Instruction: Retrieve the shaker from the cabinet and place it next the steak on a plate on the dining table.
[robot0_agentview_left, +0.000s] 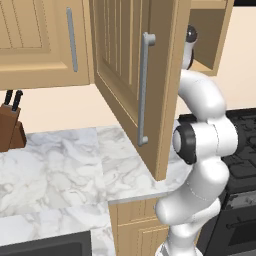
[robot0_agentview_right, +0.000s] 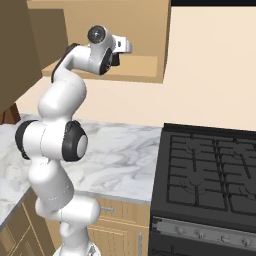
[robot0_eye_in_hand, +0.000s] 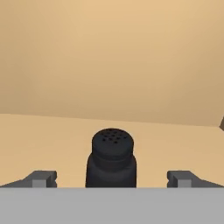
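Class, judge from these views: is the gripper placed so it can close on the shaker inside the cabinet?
Probably yes. The shaker stands upright between the open gripper fingertips, with nothing between them on the cabinet shelf.

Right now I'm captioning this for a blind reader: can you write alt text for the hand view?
A small black shaker stands upright on the tan cabinet shelf, centred between the fingertips of the open gripper, not yet gripped. Plain tan cabinet wall rises behind it.

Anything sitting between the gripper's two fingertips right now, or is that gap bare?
In the hand view the shaker stands upright on the cabinet shelf, centred between the open gripper fingertips, touching neither.
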